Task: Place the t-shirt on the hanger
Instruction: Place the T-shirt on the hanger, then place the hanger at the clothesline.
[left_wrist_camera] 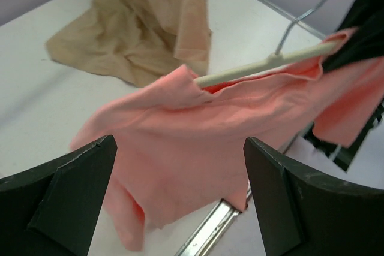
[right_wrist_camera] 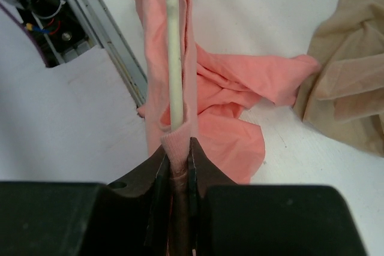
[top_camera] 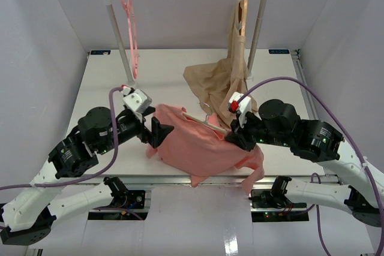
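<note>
the right tool [right_wrist_camera: 177,151] is pressed together on a fold of the t-shirt [right_wrist_camera: 222,130]. the hanger [right_wrist_camera: 174,58] runs straight out from between its 2 fingers [right_wrist_camera: 153,178], with pink cloth wrapped on both sides of the thin bar. i think it pinches here so the shirt cannot slide off this end. the cloth hides whether the bar itself is inside the pinch.

the left tool [left_wrist_camera: 180,166] is spread wide and holds nothing. the t-shirt hangs just in front of it and does not touch its fingers [left_wrist_camera: 78,190]. seen from this tool, the hanger is tilted. its far end is up by the right tool. its near end sits under a bunched pink shoulder. the silver hook [left_wrist_camera: 300,10] sticks up free behind the bar. most of the shirt droops below the bar. the bottom of it hangs over the edge of the tabletop [top_camera: 168,70] under the 2 tools.

the shirt looks to be on the hanger. 1 side is held and the other side is loose and lumpy. the open left tool looks done with that loose shoulder, which already covers the near end. the cloth is soft and thin, so it may slip or bunch up.

the beige cloth [top_camera: 210,79] lies past both tools, away from the shirt.
</note>
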`<state>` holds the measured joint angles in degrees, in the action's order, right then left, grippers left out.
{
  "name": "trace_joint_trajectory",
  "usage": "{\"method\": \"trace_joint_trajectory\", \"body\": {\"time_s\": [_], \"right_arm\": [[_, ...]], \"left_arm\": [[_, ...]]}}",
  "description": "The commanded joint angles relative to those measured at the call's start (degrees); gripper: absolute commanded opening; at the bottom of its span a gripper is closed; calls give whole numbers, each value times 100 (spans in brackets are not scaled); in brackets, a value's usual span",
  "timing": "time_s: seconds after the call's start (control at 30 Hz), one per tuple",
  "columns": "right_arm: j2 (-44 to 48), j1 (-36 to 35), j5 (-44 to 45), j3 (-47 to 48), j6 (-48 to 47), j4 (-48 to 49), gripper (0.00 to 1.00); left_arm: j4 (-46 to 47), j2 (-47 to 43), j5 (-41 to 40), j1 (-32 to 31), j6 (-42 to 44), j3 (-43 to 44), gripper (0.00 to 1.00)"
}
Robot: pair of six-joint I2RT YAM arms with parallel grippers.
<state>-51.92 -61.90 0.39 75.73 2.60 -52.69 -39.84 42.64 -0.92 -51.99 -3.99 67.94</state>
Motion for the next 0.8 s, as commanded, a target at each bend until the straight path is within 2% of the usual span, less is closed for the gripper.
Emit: {"method": "trace_joint_trajectory", "body": {"time_s": [0.0, 0.2, 0.33, 0.53, 0.67, 0.77], "right_arm": [[-136, 11, 1102, 412, 729, 530, 8], [-901, 19, 1815, 994, 1374, 791, 8], [-1135, 20, 2140, 1288, 1610, 1338, 8], [-1857, 20, 3099, 2078, 2008, 1742, 8], [-2358, 20, 3569, 2670, 1989, 1911, 8], [-2918, 49, 3838, 3453, 1854, 1920, 8]], "left_arm": [[70, -181, -1184, -4, -656, 367, 98], [760, -741, -904, -13, -860, -336, 98], [489, -520, -1431, -10, -878, -366, 98], [59, -216, -1406, -13, -832, 35, 98], [302, -478, -1531, -4, -778, -107, 98], [369, -650, -1366, -4, -663, -255, 98]]}}
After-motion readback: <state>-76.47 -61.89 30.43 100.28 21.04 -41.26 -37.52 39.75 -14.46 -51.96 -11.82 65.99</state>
